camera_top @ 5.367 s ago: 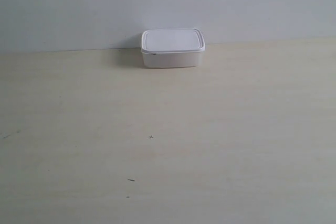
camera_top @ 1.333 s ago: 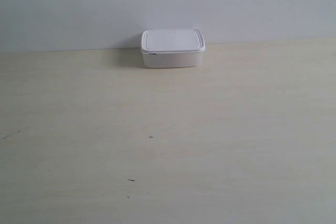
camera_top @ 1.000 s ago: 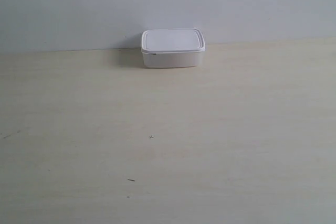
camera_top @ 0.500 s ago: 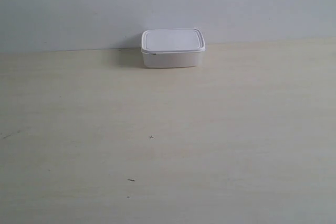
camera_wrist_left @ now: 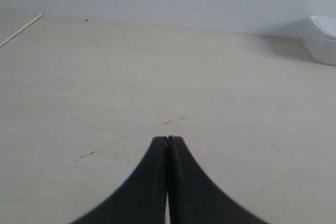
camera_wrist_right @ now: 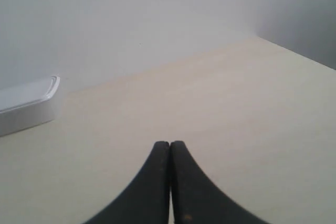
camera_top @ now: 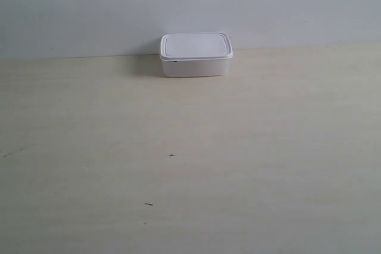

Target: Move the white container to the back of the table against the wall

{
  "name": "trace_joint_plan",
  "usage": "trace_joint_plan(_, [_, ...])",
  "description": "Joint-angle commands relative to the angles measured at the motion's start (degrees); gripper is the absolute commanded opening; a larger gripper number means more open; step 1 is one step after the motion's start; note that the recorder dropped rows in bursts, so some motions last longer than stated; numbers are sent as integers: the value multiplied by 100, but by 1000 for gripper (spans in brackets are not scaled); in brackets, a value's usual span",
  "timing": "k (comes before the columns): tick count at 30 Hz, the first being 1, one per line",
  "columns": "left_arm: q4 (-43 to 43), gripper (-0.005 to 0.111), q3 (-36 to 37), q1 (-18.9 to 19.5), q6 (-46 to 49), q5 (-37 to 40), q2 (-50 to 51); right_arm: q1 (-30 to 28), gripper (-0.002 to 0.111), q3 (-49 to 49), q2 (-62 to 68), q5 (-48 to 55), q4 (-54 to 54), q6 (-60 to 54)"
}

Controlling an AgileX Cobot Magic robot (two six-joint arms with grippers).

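Left gripper (camera_wrist_left: 167, 142) and right gripper (camera_wrist_right: 170, 145) clenched empty, low over table (camera_top: 250, 147), apart from white container (camera_top: 196, 55)

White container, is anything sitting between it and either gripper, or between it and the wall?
Nothing visible does. The white container sits at the back of the table, seemingly right against the wall. Only open tabletop shows between it and the left gripper and the right gripper, both with fingers shut.
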Motion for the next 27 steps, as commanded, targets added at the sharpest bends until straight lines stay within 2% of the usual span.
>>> trace_joint_plan(1, [11, 0, 3, 8, 12, -21, -31, -30, 0, 25, -25, 75, -287, -55])
trace_joint_plan(9, [11, 0, 3, 8, 12, -21, -31, -17, 0, 25, -25, 157, -287, -68])
trace_joint_plan(16, [11, 0, 3, 8, 12, -21, -31, 596, 0, 25, -25, 171, -298, -216])
trace_joint_plan(27, [11, 0, 3, 8, 12, -21, -31, 767, 0, 25, -25, 171, -313, -323])
